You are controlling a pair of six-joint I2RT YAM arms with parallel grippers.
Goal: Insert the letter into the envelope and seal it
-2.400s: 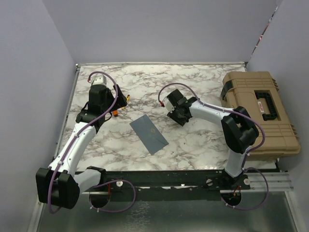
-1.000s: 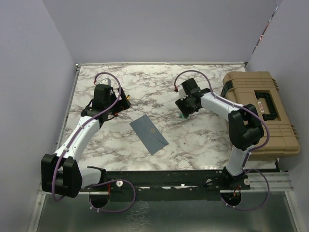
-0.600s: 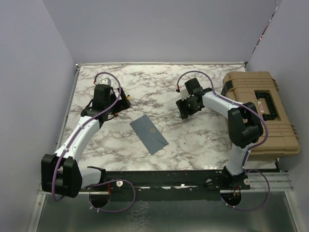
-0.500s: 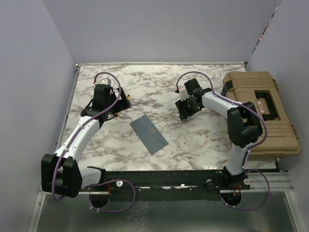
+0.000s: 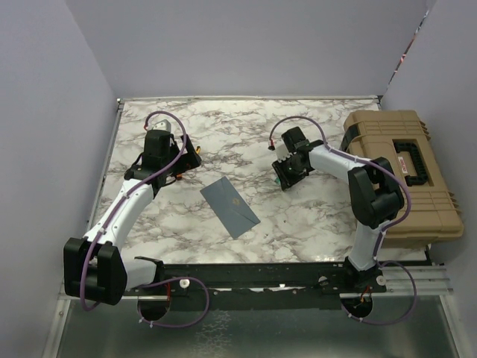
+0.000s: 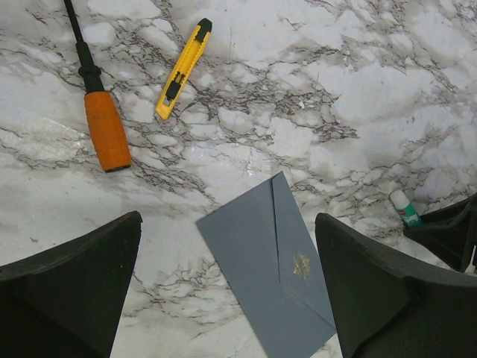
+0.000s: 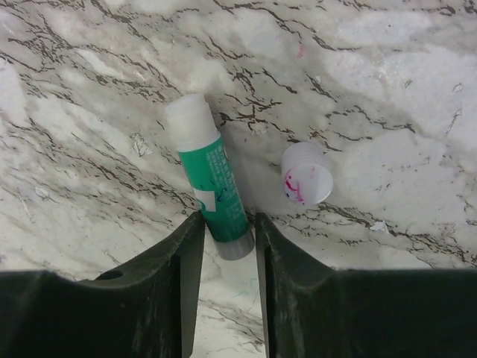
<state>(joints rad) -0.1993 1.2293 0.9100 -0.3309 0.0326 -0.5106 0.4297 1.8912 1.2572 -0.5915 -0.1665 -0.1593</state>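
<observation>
Desk (image 5: 223,134): marble; envelope (image 5: 229,206) near middle of front edge.
Left hand (image 6: 227,218): wide open (holds nothing).
Right hand (image 7: 229,224): pinching glue stick (image 7: 212,190) by its base, cap (image 7: 307,174) beside.

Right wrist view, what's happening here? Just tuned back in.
The right gripper has its fingers against both sides of an uncapped green glue stick lying on the marble table, its white cap beside it. The left gripper hangs open above the grey-blue envelope, which lies flat, untouched, flap up. No letter is in sight.
</observation>
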